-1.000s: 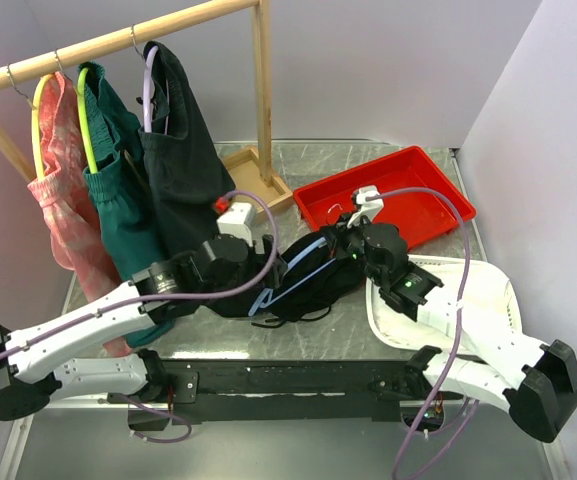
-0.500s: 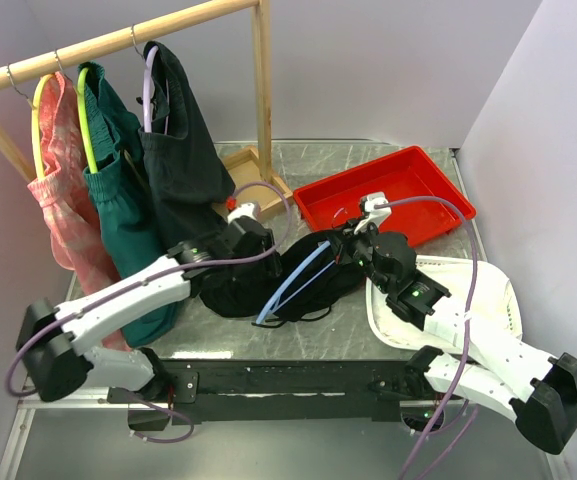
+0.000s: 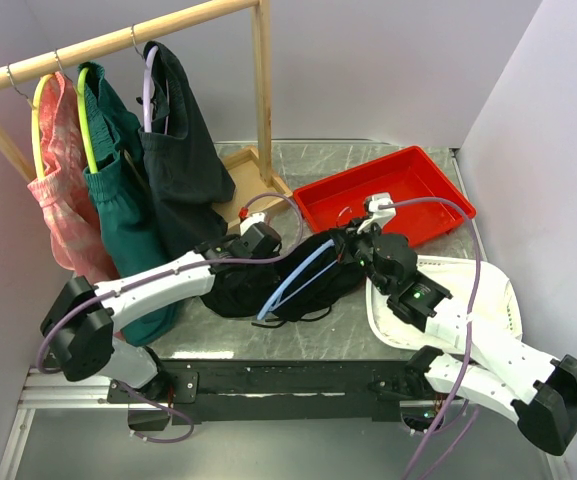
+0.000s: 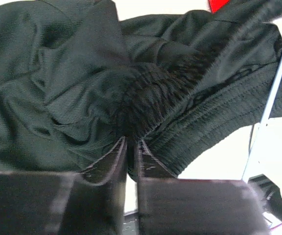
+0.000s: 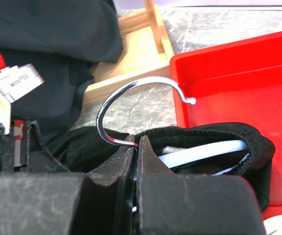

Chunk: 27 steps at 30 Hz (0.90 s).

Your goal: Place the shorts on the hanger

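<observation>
The black shorts [image 3: 238, 290] lie bunched on the table's middle, with the light blue hanger [image 3: 295, 276] lying partly inside them. In the left wrist view, the waistband of the shorts [image 4: 189, 103] is gathered and pinched between my left gripper [image 4: 131, 143], which is shut on it. From the left, my left gripper [image 3: 258, 248] reaches the shorts' far edge. My right gripper [image 5: 137, 142] is shut on the hanger at the base of its metal hook [image 5: 131, 93]. The hanger's blue bar [image 5: 204, 152] runs into the shorts' waistband [image 5: 248, 142]. My right gripper [image 3: 356, 245] is at the shorts' right end.
A wooden rack [image 3: 108, 40] at the back left holds pink checked shorts [image 3: 63, 190], dark green shorts [image 3: 128, 210] and a black garment [image 3: 188, 160]. Its wooden foot [image 3: 253, 170] rests behind the shorts. A red tray [image 3: 408, 195] sits back right, a white basket [image 3: 488, 290] near right.
My left arm has swung right and farther onto the shorts, and its gripper has shut on the waistband fabric. My right gripper kept hold of the hanger, shifting slightly.
</observation>
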Each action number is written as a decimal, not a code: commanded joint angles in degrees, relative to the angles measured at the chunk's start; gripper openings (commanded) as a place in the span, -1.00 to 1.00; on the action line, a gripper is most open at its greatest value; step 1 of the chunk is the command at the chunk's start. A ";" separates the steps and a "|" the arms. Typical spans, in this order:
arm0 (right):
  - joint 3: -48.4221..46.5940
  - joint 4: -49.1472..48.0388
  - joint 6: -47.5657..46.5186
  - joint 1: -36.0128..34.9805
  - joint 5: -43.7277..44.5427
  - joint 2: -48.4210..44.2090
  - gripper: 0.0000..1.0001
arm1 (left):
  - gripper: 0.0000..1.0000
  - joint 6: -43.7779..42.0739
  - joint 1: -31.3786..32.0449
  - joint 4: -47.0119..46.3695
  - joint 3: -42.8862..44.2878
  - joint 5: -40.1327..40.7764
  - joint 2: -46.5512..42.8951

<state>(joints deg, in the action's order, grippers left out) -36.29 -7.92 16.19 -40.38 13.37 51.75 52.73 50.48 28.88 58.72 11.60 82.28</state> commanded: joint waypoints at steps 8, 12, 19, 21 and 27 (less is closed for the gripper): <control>-2.82 -3.76 -2.91 -0.40 16.42 -0.68 -1.00 | -0.98 2.02 -0.47 6.44 -2.73 3.61 -11.95; -4.13 -4.47 -3.79 -0.66 21.17 -0.24 -1.00 | -0.98 1.85 -1.35 9.43 -2.56 3.43 -16.97; -8.79 -2.55 -2.83 -1.37 30.82 2.38 -1.00 | -0.98 0.18 -1.44 13.91 -0.27 2.20 -22.07; -11.06 -1.58 -2.21 -1.72 33.47 3.44 -1.00 | -0.98 -0.08 -1.44 14.88 -0.01 1.77 -22.77; -14.86 -1.47 -2.12 -4.35 42.52 7.40 -1.00 | -0.98 -0.61 -1.35 13.39 -0.27 -3.42 -24.97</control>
<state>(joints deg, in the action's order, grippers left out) -47.05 -6.81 18.63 -44.66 38.26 57.71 53.78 49.41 37.28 56.60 11.33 60.05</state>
